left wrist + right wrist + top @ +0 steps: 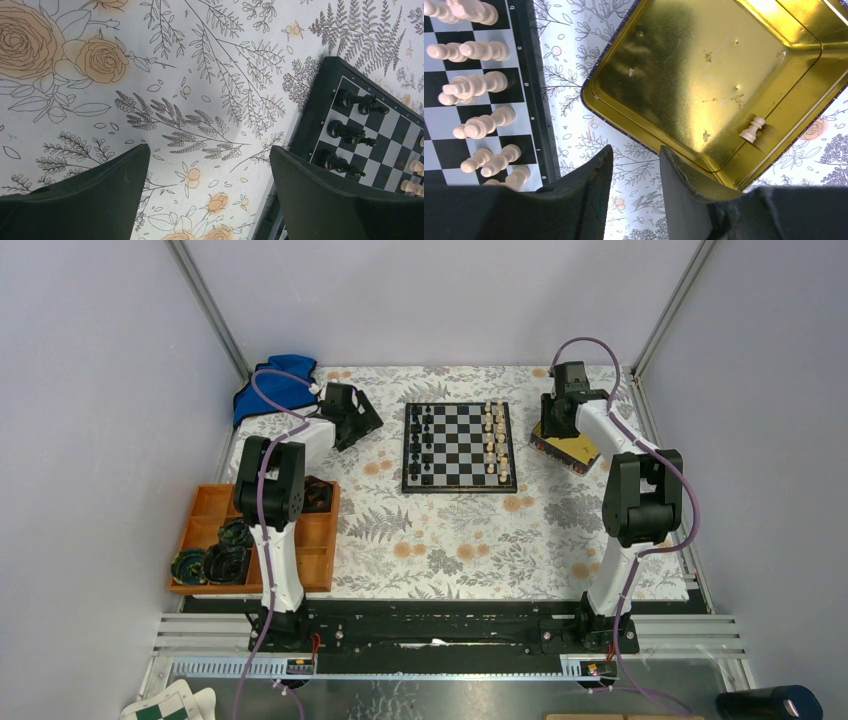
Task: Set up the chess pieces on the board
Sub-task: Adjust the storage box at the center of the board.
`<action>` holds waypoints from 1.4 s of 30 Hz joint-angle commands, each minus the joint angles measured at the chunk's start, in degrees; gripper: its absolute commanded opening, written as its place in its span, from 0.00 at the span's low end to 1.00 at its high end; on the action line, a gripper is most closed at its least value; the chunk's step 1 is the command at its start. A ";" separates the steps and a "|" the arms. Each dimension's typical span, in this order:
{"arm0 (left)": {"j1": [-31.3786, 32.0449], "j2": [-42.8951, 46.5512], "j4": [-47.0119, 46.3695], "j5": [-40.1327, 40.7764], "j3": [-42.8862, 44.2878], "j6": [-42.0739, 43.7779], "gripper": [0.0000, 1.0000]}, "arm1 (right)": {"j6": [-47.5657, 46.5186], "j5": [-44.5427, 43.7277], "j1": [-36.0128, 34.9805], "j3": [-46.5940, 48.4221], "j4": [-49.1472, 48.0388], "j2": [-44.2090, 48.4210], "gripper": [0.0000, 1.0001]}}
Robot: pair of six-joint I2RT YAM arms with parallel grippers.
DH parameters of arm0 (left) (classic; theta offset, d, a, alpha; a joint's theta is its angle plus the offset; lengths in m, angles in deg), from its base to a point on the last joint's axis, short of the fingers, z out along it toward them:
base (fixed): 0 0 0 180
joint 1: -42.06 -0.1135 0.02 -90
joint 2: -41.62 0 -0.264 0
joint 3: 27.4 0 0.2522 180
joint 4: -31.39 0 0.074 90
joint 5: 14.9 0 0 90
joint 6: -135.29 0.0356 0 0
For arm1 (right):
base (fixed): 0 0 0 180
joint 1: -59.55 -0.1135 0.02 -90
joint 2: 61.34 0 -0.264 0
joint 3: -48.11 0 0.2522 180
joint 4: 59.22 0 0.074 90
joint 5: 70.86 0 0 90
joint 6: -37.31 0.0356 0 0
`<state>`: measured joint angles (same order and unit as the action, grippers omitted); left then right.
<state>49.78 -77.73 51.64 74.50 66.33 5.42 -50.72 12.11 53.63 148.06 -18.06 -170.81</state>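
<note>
Right now we are seeing the board (460, 486) sitting in the upper middle of the top view, with black chess pieces (424, 445) lining its left side and pale chess pieces (495, 440) lining its right. The left gripper (209, 152) is hanging wide open over the flowery cloth (200, 75). The right gripper (635, 150) is hovering with a narrow gap, holding nothing, beside the gold tin (684, 75), where one pale piece (752, 129) is sitting.

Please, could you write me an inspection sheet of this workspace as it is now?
Surface: floral cloth, flat.
Job's things: board holds black pieces on its left and pale pieces on its right; one pawn is in the tin.
Clutter: orange tray with dark items; blue cloth at back left.
Hands: left hand open, empty, beside the board; right hand open, empty, at the tin's edge.
Cables: purple cables, looped, off the board.
Surroundings: grey walls, metal frame.
</note>
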 commanded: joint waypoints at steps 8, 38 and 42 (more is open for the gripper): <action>-0.01 -3.31 6.89 -0.54 -1.86 -0.02 0.99 | -0.05 2.81 1.87 1.15 0.54 -2.60 0.46; -0.34 -4.19 7.32 -1.07 -0.39 -0.13 0.99 | 4.24 1.78 1.82 8.20 3.15 -10.65 0.22; -0.34 -4.24 7.32 -1.11 -0.38 -0.01 0.99 | 5.51 1.59 1.83 10.71 3.50 -12.51 0.17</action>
<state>49.63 -78.01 52.42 74.26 67.03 5.40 -47.63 15.13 55.54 155.60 -16.86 -181.17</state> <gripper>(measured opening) 0.987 0.191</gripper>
